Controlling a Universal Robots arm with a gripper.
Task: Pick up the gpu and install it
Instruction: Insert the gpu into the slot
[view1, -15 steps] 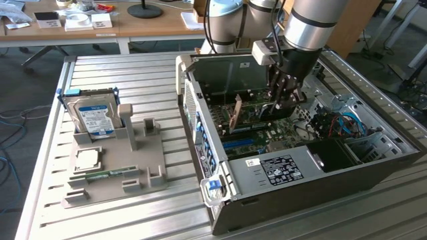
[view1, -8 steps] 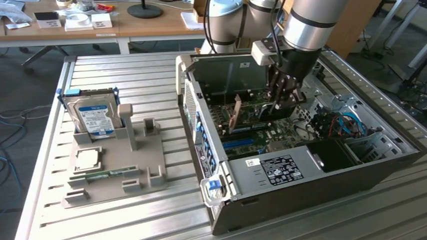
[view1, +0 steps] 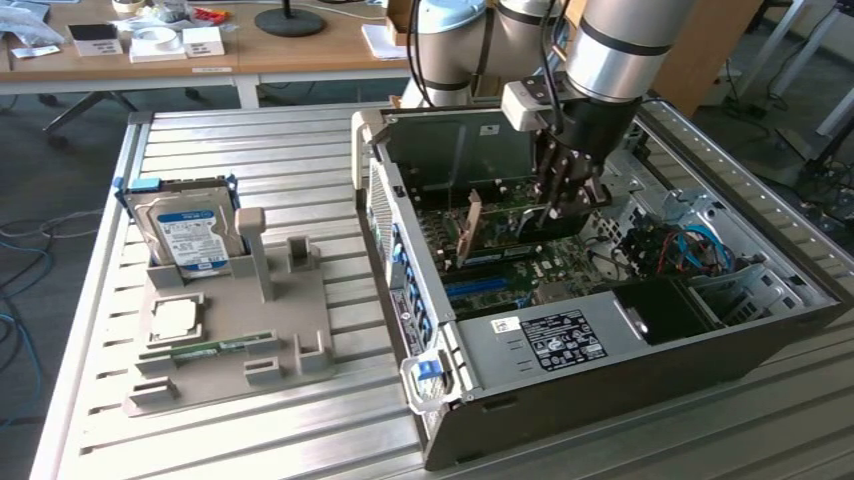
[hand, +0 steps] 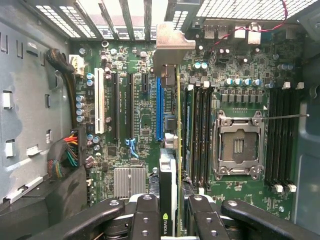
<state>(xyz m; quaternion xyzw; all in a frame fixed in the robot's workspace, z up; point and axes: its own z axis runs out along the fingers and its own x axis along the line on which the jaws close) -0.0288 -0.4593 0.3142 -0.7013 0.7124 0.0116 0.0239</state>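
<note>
Firmly, the black two-finger gripper (hand: 172, 216) grasped the thin green silver-bracketed gpu (hand: 168, 172) — held on edge over the green motherboard (hand: 142, 117).

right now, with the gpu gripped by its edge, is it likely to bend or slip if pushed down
Probably stiff: the gpu is a rigid board with a metal bracket. Thin and edge-on, it could tilt sideways in the gripper. Likely fragile against the motherboard parts.
</note>
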